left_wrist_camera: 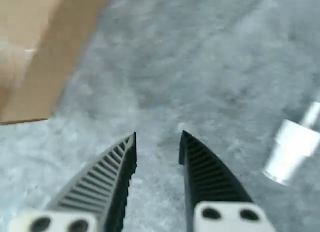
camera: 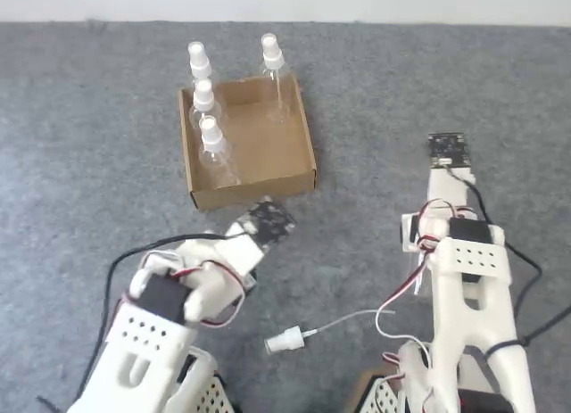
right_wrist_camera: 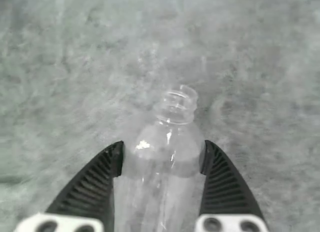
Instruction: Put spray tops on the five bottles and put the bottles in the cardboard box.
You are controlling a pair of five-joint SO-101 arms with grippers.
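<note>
Grey carpet (camera: 89,119), right claw (right_wrist_camera: 163,144) gripping capless bottle (right_wrist_camera: 166,167), left claw (left_wrist_camera: 158,135) parted, empty, spray top (left_wrist_camera: 292,152) beside

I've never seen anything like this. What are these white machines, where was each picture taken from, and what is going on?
They are two small robot arms. The high view looks down over a grey carpeted table. The other two pictures come from a camera on each arm's wrist. Four bottles with spray tops stand in the cardboard box. The right end effector grips a clear uncapped bottle. The left end effector is open above the table, near a loose spray top.
</note>
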